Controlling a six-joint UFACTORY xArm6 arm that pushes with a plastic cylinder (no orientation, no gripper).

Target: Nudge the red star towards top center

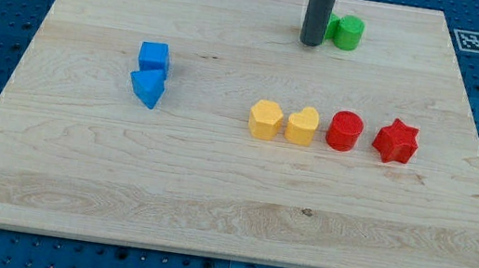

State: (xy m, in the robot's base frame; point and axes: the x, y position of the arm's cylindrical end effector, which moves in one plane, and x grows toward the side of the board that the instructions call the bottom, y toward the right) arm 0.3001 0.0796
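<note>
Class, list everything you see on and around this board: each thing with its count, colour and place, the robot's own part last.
red star: 1, red, right end of the middle row
red cylinder: 1, red, left of the star
yellow heart: 1, yellow, left of the cylinder
yellow hexagon: 1, yellow, row's left end
blue cube: 1, blue, view's left
blue triangle: 1, blue, just below the cube
green blocks: 2, green, top centre
wooden board: 1, light wood
my tip: 1, dark, beside the green blocks' left

Only the straight dark grey rod point(319, 9) showed; it was a plain, smooth, round cylinder of even width, matt with a faint paler sheen along one side; it bore no visible cables, screws or markings. My tip point(311, 44) was blunt, flat-cut and equally dark.
</note>
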